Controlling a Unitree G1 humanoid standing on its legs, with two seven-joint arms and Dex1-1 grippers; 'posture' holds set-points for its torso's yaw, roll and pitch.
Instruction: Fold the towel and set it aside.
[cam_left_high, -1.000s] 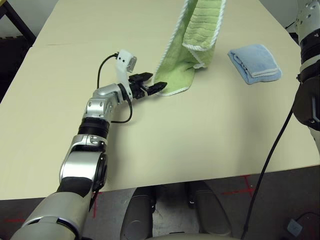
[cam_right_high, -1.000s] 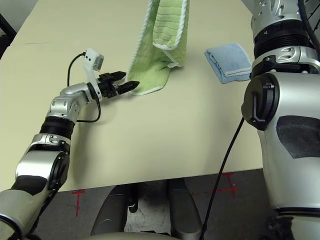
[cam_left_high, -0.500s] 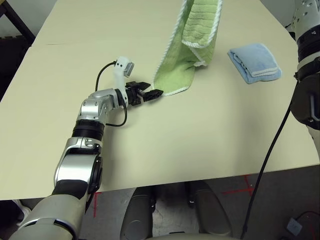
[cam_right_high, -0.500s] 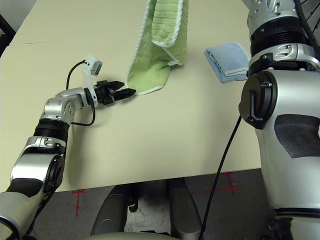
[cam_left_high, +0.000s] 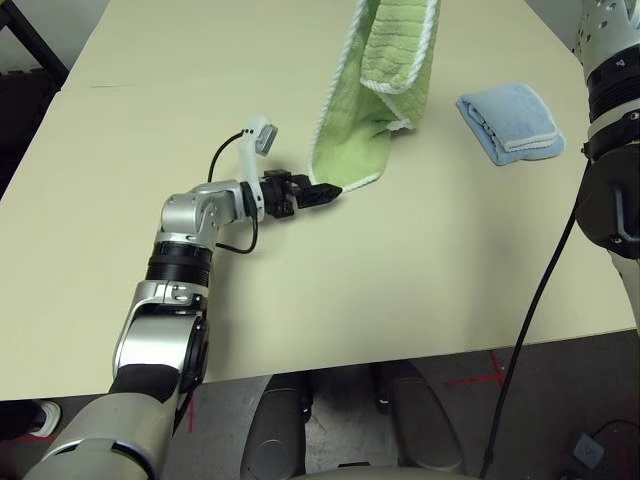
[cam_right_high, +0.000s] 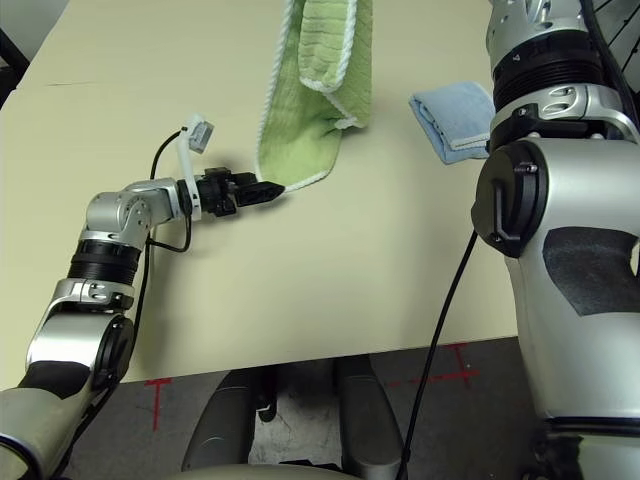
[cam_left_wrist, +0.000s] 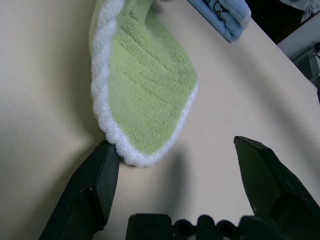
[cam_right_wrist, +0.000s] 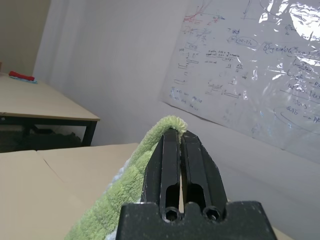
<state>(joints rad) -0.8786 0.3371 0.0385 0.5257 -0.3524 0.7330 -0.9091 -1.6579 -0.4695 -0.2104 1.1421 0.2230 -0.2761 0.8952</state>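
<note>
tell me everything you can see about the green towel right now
The towel is light green terry with ribbed rows and a white corded edging. It hangs doubled over, lifted from above by the right end effector, whose fingers are shut on its top edge. Its rounded lower corner rests on the beige table. The open left end effector sits at that corner, one finger touching the white edging.

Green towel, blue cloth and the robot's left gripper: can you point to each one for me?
Green towel (cam_left_high: 352, 150), left eye view, on its hanging lower part.
Blue cloth (cam_left_high: 510, 122), left eye view, on its folded top.
Left gripper (cam_left_wrist: 175, 170), left wrist view, midway between its open fingertips.
</note>
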